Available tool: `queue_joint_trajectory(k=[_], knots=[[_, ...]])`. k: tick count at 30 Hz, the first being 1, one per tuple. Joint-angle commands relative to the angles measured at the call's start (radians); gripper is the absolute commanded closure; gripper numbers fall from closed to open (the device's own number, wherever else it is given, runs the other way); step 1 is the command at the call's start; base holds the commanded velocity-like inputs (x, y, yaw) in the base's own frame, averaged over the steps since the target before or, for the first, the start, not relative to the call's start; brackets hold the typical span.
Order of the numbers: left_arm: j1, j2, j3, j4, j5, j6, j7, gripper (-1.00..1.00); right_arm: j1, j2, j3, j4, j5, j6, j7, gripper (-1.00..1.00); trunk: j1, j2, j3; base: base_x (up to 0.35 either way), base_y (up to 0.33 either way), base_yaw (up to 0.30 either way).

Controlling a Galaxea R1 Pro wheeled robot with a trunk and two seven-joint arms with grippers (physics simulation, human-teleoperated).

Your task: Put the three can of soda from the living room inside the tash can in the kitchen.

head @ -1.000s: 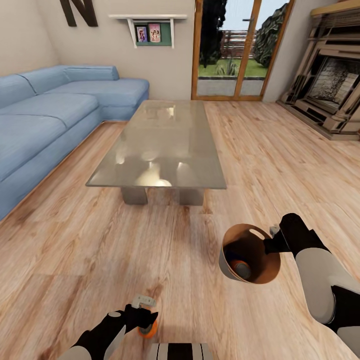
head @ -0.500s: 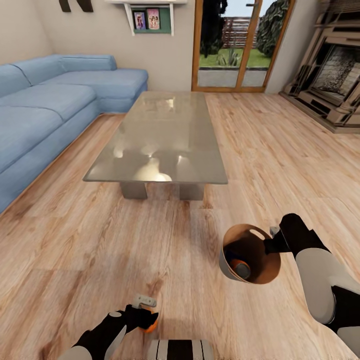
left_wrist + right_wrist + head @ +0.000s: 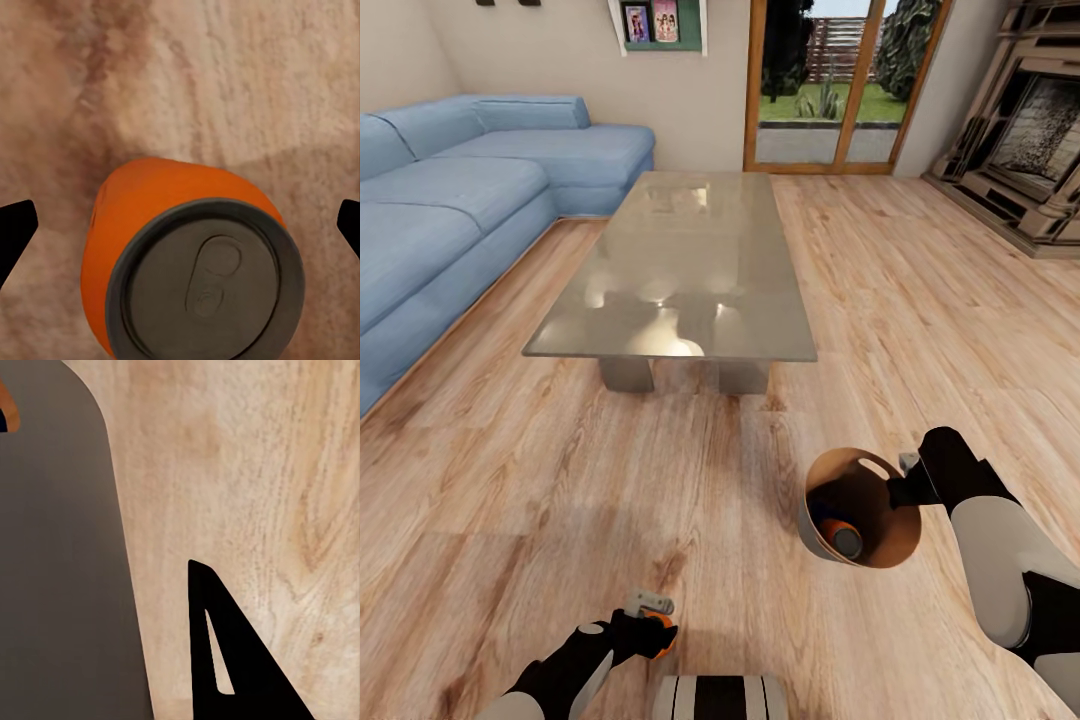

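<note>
Blue sofa along the left wall; glass-topped table at centre on the plank floor. Lower left: the left gripper was open over an orange can on the floor; in the left wrist view the can sat between widely set fingertips, so it was not yet held. Lower right: the right gripper held the trash can by its rim, tilted, with a second orange can inside; its grey wall was seen in the right wrist view. The cans were judged light, rigid and smooth, best gripped across the middle of the cylinder.
</note>
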Motion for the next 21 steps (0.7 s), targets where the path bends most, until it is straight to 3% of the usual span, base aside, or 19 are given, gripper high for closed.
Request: queue_joint_trajectory(k=[1, 5, 11, 21], knots=[[0.000, 0.000, 0.000, 0.000, 0.000, 0.000, 0.000, -1.00, 0.000, 0.001, -0.001, 0.000, -0.016, 0.005, 0.000, 1.00, 0.000, 0.000, 0.000, 0.000, 0.000, 0.000], [0.000, 0.000, 0.000, 0.000, 0.000, 0.000, 0.000, -1.00, 0.000, 0.001, -0.001, 0.000, -0.016, 0.005, 0.000, 1.00, 0.000, 0.000, 0.000, 0.000, 0.000, 0.000], [0.000, -0.001, 0.000, 0.000, 0.000, 0.003, 0.001, -1.00, 0.000, 0.000, 0.000, 0.000, -0.015, 0.005, 0.000, 1.00, 0.003, -0.001, -0.023, 0.000, 0.000, 0.000], [0.000, 0.000, 0.000, 0.000, 0.000, 0.001, 0.003, -1.00, 0.000, 0.000, -0.001, 0.000, -0.015, 0.005, 0.000, 1.00, 0.003, -0.001, -0.023, 0.000, 0.000, 0.000]])
